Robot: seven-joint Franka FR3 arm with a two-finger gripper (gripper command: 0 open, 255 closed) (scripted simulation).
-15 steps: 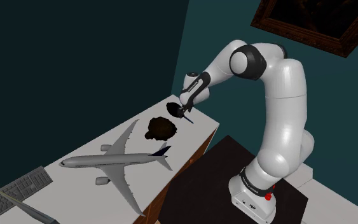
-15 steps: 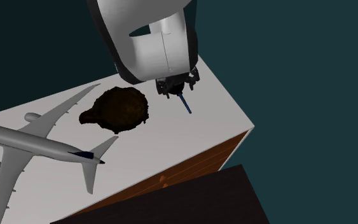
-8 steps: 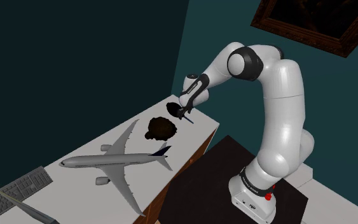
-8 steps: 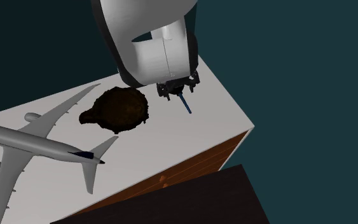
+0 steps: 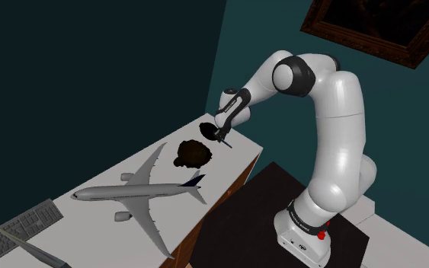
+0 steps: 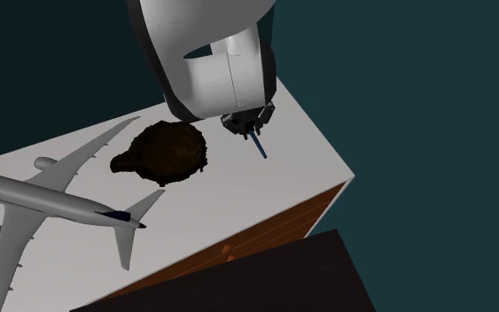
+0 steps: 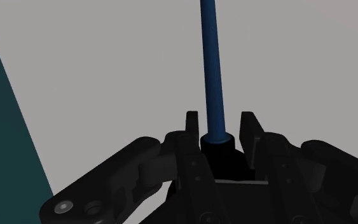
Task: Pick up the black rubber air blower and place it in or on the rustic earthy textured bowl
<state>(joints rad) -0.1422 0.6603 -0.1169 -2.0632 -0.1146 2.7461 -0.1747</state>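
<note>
Shoulder view: the white arm reaches from its stand (image 5: 304, 228) to the far end of the pale grey tabletop (image 5: 75, 228). There the gripper (image 5: 219, 134) sits over the air blower (image 5: 206, 129), a rounded black bulb near the far corner. Just beside the blower, toward this view's lower left, is the bowl (image 5: 193, 154), dark brown, rough-surfaced and uneven at the rim. A grey model airliner (image 5: 148, 194) lies further along the tabletop, with a keyboard (image 5: 14, 232) at the lower left edge. A dark picture frame (image 5: 380, 27) hangs on the teal wall.

Second exterior view: looking down, I see the arm's white wrist covering much of the gripper. The black fingers (image 6: 241, 126) stand close together at the blower's neck. Its nozzle (image 6: 259, 146), a thin straight blue rod, points out from between them toward the tabletop's edge. The bowl lies apart from the gripper, on this view's left. The table's side (image 6: 265, 235) is reddish-brown wood.

Wrist view: the fingers are set narrow, one on each side of the blower's black collar, clasping its black body between them. The smooth, deep blue nozzle runs straight away from them over plain grey tabletop. I cannot tell whether the blower rests on the surface or is raised.
</note>
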